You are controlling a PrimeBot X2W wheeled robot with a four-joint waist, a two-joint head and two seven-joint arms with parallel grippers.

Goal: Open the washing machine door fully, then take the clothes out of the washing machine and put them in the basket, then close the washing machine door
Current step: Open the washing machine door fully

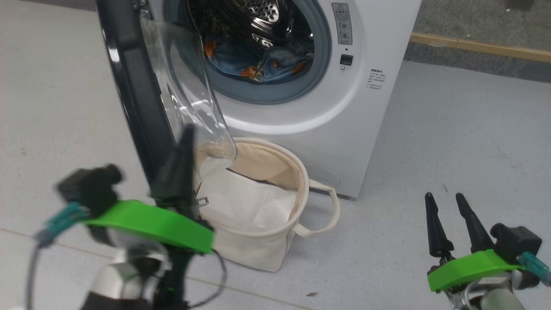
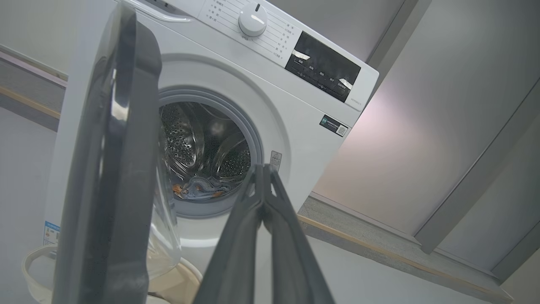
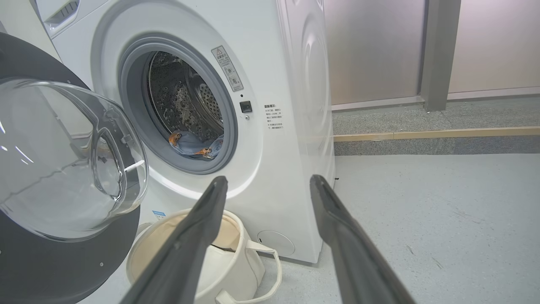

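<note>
While the door (image 1: 142,112) stands swung out at the left side of the washer (image 1: 344,120), nearly edge-on to the head camera, the mouth of the drum (image 1: 262,17) is uncovered. The door's black ring runs down toward the floor (image 1: 452,150). Its clear glass bulge faces right and hangs over the left rim of the basket (image 1: 258,249). Right wrist view shows the door's inner face, with the glass bowl off to the side of the drum opening. Clothes (image 1: 258,60): blue fabric with orange figures, bunched at the bottom of the drum just behind the grey rim (image 1: 322,47). Basket sits upright on the floor just in front of the washer, below the drum mouth and slightly left of it, one loop handle pointing right. A white folded sheet (image 1: 245,202) lies inside it. Left gripper (image 1: 188,133): fingers clenched tip to tip, empty, pointing up in head view, tip overlapping the lower edge of the glass bulge above the basket's left rim. It's blurred there, so can't tell if it touches the door. Left wrist view puts the closed fingers just right of the door, aimed at the lower drum mouth. Right gripper (image 1: 444,198): released, fingers spread wide, empty, low at the right, well apart from washer and basket, fingers pointing up toward the washer's front right corner.
</note>
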